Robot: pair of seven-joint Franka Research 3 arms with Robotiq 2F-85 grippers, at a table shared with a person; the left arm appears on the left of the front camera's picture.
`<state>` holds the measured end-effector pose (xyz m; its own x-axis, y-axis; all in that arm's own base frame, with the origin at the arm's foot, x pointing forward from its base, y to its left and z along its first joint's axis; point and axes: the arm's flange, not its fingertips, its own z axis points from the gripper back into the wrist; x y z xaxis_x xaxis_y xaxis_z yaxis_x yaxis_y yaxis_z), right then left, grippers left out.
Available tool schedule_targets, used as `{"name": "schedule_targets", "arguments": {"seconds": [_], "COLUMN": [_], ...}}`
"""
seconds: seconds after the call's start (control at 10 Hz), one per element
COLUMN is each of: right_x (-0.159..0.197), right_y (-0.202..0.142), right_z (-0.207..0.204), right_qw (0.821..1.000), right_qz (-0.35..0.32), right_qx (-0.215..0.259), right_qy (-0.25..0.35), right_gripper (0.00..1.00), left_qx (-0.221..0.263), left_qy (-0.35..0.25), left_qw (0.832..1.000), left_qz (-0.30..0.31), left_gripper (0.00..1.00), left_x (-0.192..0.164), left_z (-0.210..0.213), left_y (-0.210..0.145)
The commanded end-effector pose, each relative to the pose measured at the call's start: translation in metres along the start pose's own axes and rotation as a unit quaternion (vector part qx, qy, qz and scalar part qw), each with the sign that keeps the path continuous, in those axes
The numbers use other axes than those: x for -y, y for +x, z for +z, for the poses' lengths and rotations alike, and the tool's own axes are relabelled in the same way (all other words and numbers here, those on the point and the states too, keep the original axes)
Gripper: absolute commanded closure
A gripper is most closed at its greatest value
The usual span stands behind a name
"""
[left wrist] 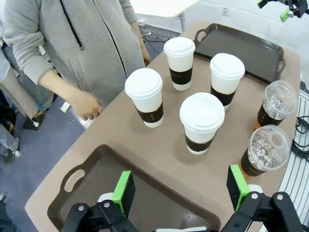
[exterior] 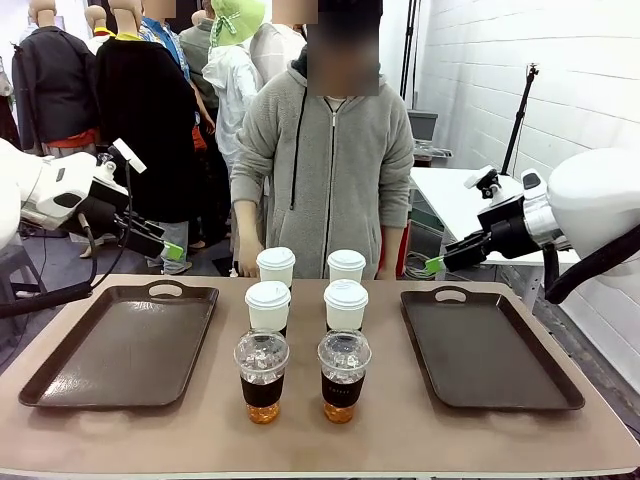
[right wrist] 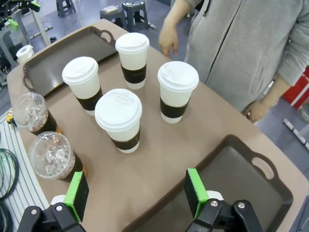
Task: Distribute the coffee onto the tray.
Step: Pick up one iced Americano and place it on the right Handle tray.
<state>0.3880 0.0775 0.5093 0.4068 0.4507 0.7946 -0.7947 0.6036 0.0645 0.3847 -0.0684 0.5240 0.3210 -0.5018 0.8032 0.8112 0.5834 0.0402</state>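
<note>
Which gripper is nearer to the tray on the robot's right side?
Right. The right gripper hangs open near the right tray's far corner on the cups' side; the left gripper hangs left of the cups, near the left tray's far edge.

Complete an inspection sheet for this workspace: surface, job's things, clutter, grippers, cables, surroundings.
Surface: table, with left tray and right tray both bare.
Job's things: four paper cups and two iced coffees upright mid-table, between the trays.
Clutter: nothing seen.
Grippers: left gripper and right gripper open, holding nothing, raised off the table.
Cables: black cable hanging by the left arm.
Surroundings: person standing at the far side.
</note>
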Motion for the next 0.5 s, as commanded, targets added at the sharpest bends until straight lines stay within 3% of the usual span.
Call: {"name": "schedule_targets", "arguments": {"seconds": [0.0, 0.4], "right_x": [0.0016, 0.0016], "right_y": [-0.0003, -0.0003], "right_z": [-0.0021, -0.0021], "right_qw": [1.000, 1.000], "right_qz": [0.004, 0.004], "right_qx": [0.002, 0.002], "right_qy": [0.005, 0.005], "right_gripper": [0.00, 0.00], "left_qx": [0.004, 0.004], "left_qy": [-0.006, -0.006], "left_qw": [1.000, 1.000], "left_qz": [-0.002, -0.002], "left_gripper": [0.00, 0.00], "left_x": [-0.0008, -0.0008], "left_z": [0.0014, 0.0014], "left_y": [-0.0007, -0.0007]}}
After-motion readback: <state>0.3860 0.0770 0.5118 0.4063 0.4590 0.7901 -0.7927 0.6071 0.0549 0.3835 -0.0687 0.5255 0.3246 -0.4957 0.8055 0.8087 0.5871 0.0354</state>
